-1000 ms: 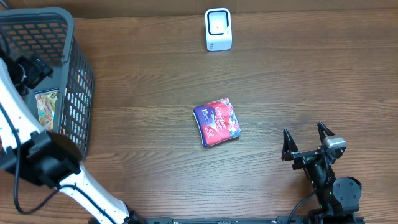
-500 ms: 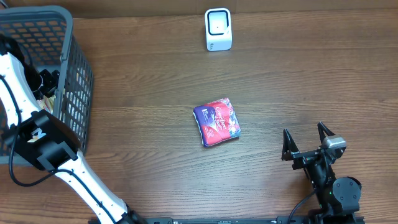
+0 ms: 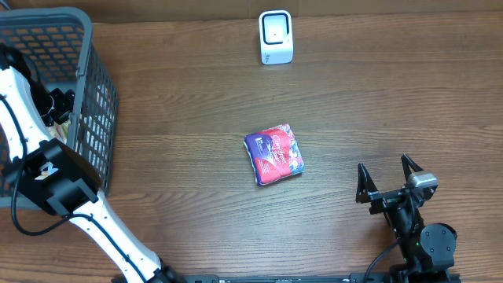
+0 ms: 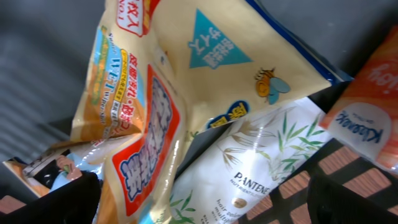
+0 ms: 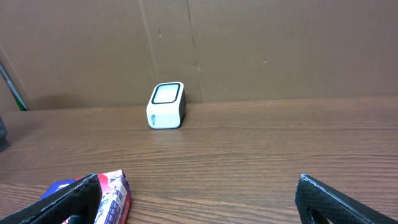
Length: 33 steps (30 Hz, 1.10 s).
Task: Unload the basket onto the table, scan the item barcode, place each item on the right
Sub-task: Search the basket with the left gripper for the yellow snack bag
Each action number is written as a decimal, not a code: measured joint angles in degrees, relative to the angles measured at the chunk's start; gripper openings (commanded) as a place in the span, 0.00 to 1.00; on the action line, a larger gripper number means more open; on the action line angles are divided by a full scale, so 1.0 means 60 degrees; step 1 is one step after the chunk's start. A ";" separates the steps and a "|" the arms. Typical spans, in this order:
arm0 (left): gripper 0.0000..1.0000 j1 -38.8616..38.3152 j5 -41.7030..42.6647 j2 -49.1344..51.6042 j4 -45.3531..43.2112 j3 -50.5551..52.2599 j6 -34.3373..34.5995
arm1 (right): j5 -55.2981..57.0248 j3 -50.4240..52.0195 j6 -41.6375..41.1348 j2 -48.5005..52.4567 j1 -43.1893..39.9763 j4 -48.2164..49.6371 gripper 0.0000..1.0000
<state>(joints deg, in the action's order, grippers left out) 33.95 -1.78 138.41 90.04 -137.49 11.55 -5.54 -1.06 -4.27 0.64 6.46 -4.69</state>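
My left gripper [image 4: 205, 208] is down inside the grey mesh basket [image 3: 94, 94], jaws wide open. Between its dark fingertips [image 4: 71, 199] lie a cream wet-wipes packet [image 4: 155, 93] with red and blue print and a white Pantene sachet [image 4: 267, 162]; neither is gripped. A purple and red packet [image 3: 273, 155] lies flat mid-table. The white scanner [image 3: 276, 37] stands at the far edge, its window facing up. My right gripper [image 3: 387, 182] rests open near the front right, with the purple packet [image 5: 113, 193] some way off to its left.
An orange tissue pack [image 4: 373, 106] sits at the right inside the basket, against the mesh wall [image 4: 348, 168]. A brown cardboard wall [image 5: 249, 43] backs the table behind the scanner [image 5: 166, 106]. The basket takes up the table's far left corner.
The left arm swung deeper into the basket and now covers the packet that showed through the mesh a second ago. The right arm and the purple packet stayed still.
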 measured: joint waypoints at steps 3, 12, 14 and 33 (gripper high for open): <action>0.98 0.0015 0.0262 -0.0066 -0.0018 0.0000 0.0000 | -0.0004 0.0000 0.0000 0.0000 0.0000 -0.0004 1.00; 1.00 0.0259 0.0958 -0.1537 0.0266 0.0036 -0.0007 | 0.0000 0.0000 0.0004 0.0000 0.0000 -0.0007 1.00; 1.00 0.0390 0.1016 -0.2262 0.0627 0.0033 -0.0007 | 0.0000 0.0000 0.0004 0.0000 0.0004 -0.0004 1.00; 0.96 0.0849 0.1009 -0.3155 -0.2565 0.3657 -0.0025 | 0.0000 0.0000 0.0000 0.0000 0.0000 -0.0007 1.00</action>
<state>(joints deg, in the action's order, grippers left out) 39.05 4.27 119.48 74.65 -115.55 11.40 -5.54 -1.06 -4.27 0.64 6.46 -4.73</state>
